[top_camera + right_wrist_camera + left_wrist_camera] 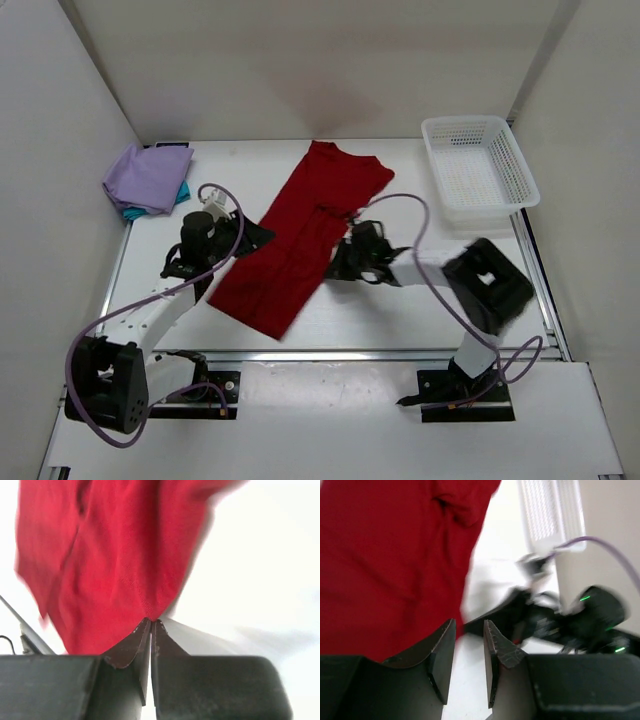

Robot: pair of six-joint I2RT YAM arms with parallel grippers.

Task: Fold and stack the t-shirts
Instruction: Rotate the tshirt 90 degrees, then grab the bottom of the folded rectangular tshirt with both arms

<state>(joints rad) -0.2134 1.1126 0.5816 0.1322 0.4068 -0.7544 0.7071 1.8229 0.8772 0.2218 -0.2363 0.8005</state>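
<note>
White table (400, 320), white walls all round. Top view: red t-shirt (300, 240) lies as a long diagonal strip mid-table. Lavender t-shirt (148, 177) sits folded on the teal t-shirt (132, 212) at the far left corner. Mesh basket (478, 165) is at far right. Left gripper (255, 236) is at the strip's left edge, right gripper (338, 265) at its right edge.

Left wrist view: left gripper (469, 622) is released, fingers apart, bare table in the gap, nothing held. Red t-shirt (390, 555) fills the upper left. Right arm (560, 620) is blurred beyond.

Right wrist view: right gripper (151, 621) is clenched on the red t-shirt (115, 555) edge, with the cloth spreading up from the tips.
</note>
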